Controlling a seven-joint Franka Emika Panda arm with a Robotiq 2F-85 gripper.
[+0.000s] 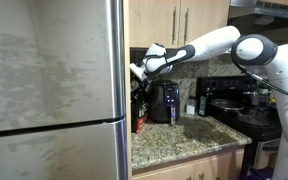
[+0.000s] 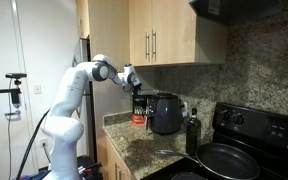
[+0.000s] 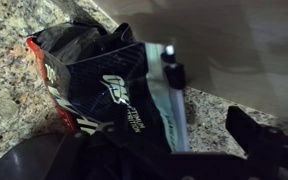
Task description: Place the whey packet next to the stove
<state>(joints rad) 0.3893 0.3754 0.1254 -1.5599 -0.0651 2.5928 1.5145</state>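
Whey packet is standing in the back corner of the granite surface, wedged between the refrigerator and the air fryer and well apart from the stove. The tool is hanging just above its top edge. In an exterior view from the opposite side, the tool is again sitting over the packet, with the air fryer just beside it and a dark bottle standing between that and the stove. In the wrist view the packet is filling the centre, its crumpled top and clear seal strip pointing up at the camera. The jaws appear to be spread wide and gripping nothing, with the packet lying ahead of them rather than between them. The step in hand is probably the grasp. To do it well, the tool should be coming straight down, straddling the stiffer sealed top rather than the slack body. It should then be lifting high enough to clear the air fryer and bottle before travelling.
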